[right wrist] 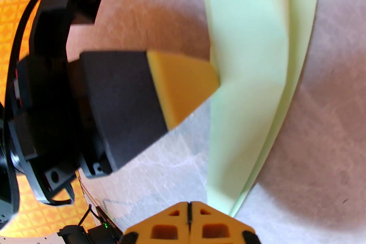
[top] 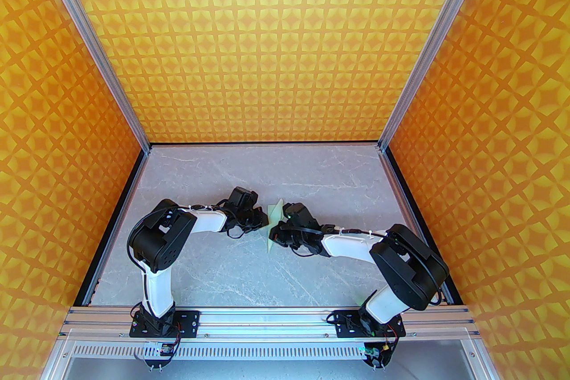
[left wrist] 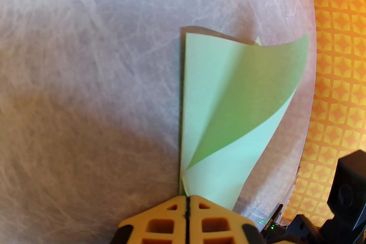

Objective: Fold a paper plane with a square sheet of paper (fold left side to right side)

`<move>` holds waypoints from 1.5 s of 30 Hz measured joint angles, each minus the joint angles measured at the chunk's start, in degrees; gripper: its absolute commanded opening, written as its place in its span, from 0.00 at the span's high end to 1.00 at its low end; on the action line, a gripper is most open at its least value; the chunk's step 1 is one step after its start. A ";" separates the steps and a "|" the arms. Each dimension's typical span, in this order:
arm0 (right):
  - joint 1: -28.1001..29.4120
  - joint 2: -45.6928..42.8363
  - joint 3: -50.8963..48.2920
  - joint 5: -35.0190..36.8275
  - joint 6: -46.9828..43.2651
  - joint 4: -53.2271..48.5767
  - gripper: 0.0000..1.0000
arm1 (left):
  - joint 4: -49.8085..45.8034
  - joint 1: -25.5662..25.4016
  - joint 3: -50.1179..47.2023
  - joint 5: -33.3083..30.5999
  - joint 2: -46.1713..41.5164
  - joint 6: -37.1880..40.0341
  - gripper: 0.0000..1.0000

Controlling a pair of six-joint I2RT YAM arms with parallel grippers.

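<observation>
Square sheet of paper (top: 274, 211) mid-table between both arms, partly lifted, half-folded: one flap curling over, crease soft. Thin, pale mint, matte, floppy.

Left gripper (left wrist: 187, 202) pinched shut on middle of paper's left edge. Right gripper (right wrist: 188, 205) closed too, paper tip just beside it; grip there unclear.

Looks like left-to-right fold in hand. Next: lay flap flat, match edges, press crease onto marbled grey table (top: 213, 275).

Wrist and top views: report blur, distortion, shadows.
Left wrist: fisheye bows the table edge; the paper casts a thin dark shadow along its left edge, its curled flap shaded. Right wrist: paper washed pale, edges soft. Top external: sharp, evenly lit.
</observation>
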 measured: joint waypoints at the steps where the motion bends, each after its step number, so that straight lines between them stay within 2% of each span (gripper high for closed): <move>1: -0.11 0.37 0.20 -0.13 -0.09 0.02 0.98 | 0.00 0.00 0.00 0.00 0.00 0.00 0.92; 8: -0.26 4.28 1.22 -1.75 -0.24 0.44 0.97 | 0.00 0.00 0.00 0.00 0.00 0.00 0.92; 27: -0.48 5.07 1.81 -1.03 -2.40 -1.73 0.97 | -0.02 -0.04 0.00 -0.04 0.00 0.02 0.92; 37: -4.81 3.21 5.07 -1.86 -4.09 -3.78 0.97 | -0.02 -0.04 0.00 -0.11 0.00 0.02 0.92; 45: -5.03 6.47 6.12 -3.85 -4.09 -2.93 0.97 | -0.20 -0.04 0.11 -0.13 0.00 0.02 0.92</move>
